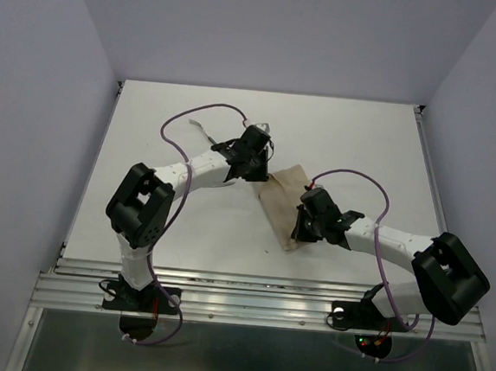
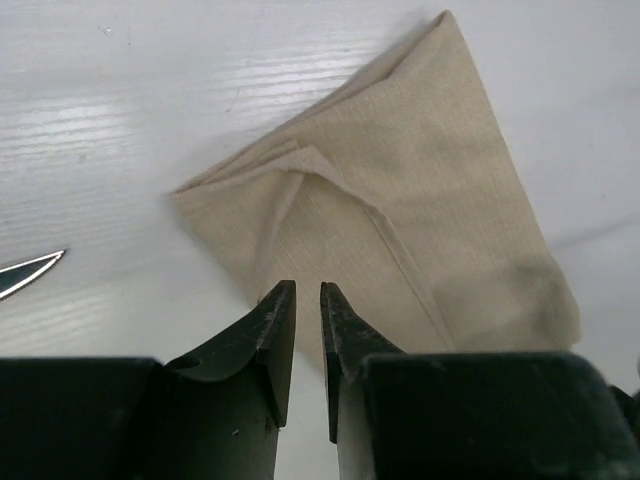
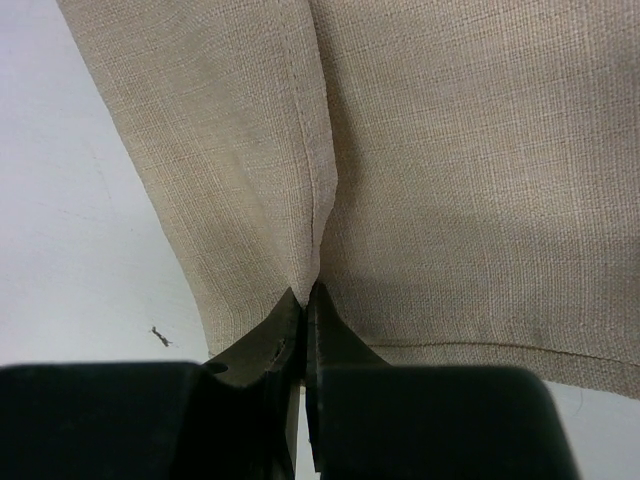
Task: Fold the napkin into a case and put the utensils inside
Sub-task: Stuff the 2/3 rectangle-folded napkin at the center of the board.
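The beige napkin [image 1: 283,199] lies folded into a narrow oblong on the white table, between my two grippers. In the left wrist view the napkin [image 2: 420,200] shows a folded corner flap. My left gripper [image 1: 256,174] hovers at its far end; the left gripper [image 2: 308,292] is nearly shut, with a thin gap and nothing between the fingers. My right gripper [image 1: 301,232] is at the near end. The right gripper [image 3: 306,295] is shut on a pinched ridge of the napkin [image 3: 440,150]. A silvery utensil tip [image 2: 30,272] shows at the left edge of the left wrist view.
Slim pale utensils [image 1: 203,129] lie on the table behind the left arm, partly hidden by it. Purple cables [image 1: 353,174] loop over both arms. White walls enclose the table [image 1: 365,135] on three sides.
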You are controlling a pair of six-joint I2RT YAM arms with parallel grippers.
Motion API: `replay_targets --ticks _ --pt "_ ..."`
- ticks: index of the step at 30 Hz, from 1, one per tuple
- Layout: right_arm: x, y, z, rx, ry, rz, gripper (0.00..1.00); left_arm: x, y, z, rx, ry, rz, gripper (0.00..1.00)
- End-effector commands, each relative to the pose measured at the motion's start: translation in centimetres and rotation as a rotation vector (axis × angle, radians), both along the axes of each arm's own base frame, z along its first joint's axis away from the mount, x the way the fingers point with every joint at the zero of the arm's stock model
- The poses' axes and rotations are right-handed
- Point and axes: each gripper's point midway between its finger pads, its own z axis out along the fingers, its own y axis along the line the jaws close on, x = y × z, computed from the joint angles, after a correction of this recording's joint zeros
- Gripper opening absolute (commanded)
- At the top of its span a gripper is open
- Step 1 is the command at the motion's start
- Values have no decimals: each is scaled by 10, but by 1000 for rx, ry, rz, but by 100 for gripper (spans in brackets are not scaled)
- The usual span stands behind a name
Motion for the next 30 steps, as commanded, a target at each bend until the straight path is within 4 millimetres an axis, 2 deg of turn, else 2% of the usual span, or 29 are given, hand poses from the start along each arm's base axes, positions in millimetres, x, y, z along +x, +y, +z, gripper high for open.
replay_targets --ticks 1,7,14,21,30 --pt "9 9 12 53 -36 11 1 -21 0 30 -35 -54 -58 26" --pt "14 8 24 95 -55 -2 1 -52 -13 7 -37 -6 -166 0" --pt "19 8 31 98 -74 -2 1 -71 -35 -4 -71 29 -252 0" --pt "28 -2 31 42 -98 -14 1 -73 -46 -18 -59 54 -289 0" --pt "31 -11 27 29 -89 -9 1 -70 -49 -31 -38 68 -303 0"
